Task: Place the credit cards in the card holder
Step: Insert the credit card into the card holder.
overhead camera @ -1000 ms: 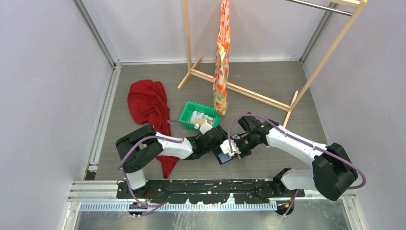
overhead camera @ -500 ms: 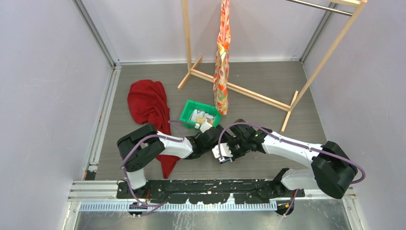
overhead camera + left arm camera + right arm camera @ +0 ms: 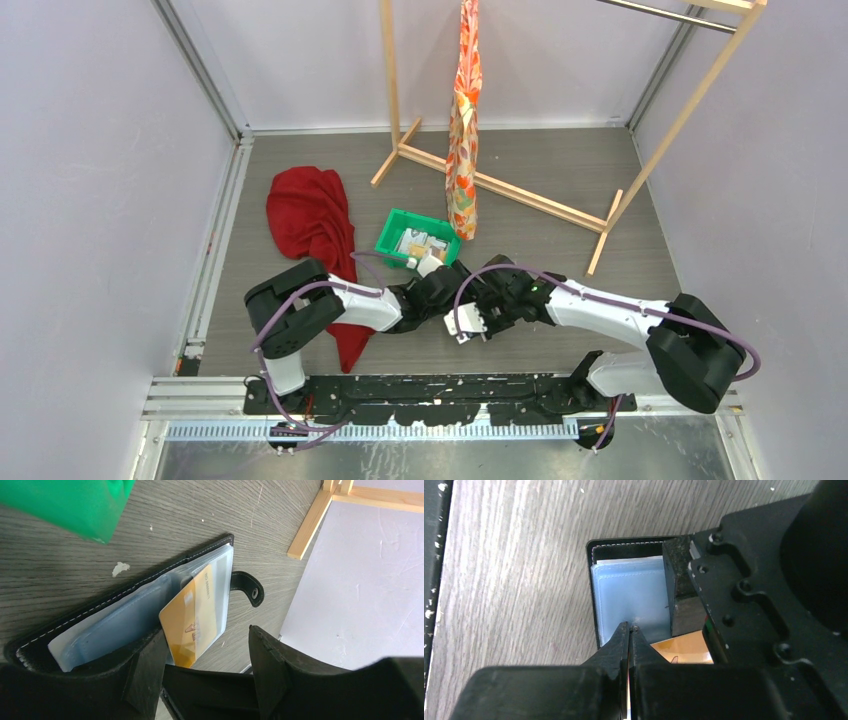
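Shut right gripper (image 3: 629, 628) rests on the open black folding card holder (image 3: 624, 544), the half-inserted orange-yellow plastic card (image 3: 681, 647) just lower right; left gripper (image 3: 206, 632) half-spread.

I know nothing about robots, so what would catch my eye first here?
The orange patterned cloth hanging from the wooden rack at the back stands out first, then the red towel heaped on the left. Mid-table, the left arm and right arm meet over the open card holder, an orange-yellow card poking out of it.
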Tool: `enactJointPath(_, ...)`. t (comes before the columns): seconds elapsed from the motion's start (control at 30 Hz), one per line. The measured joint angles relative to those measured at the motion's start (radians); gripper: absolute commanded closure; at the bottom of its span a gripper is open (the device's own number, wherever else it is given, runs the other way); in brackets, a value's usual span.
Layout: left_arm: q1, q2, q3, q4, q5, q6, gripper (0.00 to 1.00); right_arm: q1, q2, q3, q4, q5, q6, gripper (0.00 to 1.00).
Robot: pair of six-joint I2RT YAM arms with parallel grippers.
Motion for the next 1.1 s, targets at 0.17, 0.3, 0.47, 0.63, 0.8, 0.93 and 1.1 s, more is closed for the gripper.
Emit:
enactJointPath(0.17,0.0,0.0,-0.007,0.015,-0.001,-0.001,0.39,-0.022,-0.005,0.0,-0.013,0.039,0.008,0.98)
enactJointPath(0.3,0.001,0.0,-0.008,0.018,0.0,-0.001,0.39,-0.067,-0.014,0.016,-0.075,0.026,0.008,0.89)
enactJointPath(0.47,0.001,-0.001,-0.008,0.015,0.002,0.007,0.39,-0.148,-0.018,0.158,-0.326,-0.138,-0.031,0.83)
enactJointPath(0.63,0.007,-0.023,-0.008,-0.025,0.019,0.019,0.4,-0.321,-0.032,0.297,-0.562,-0.33,-0.057,0.82)
enactJointPath(0.8,0.006,-0.072,-0.008,-0.115,0.021,0.063,0.5,-0.577,0.0,0.347,-0.581,-0.409,0.092,0.94)
enactJointPath(0.93,-0.004,-0.136,-0.009,-0.201,0.014,0.099,0.91,-0.662,0.126,0.359,-0.514,-0.362,0.294,0.99)
enactJointPath(1.1,-0.035,-0.188,0.0,-0.288,0.008,0.143,1.0,-0.667,0.318,0.381,-0.441,-0.238,0.494,0.99)
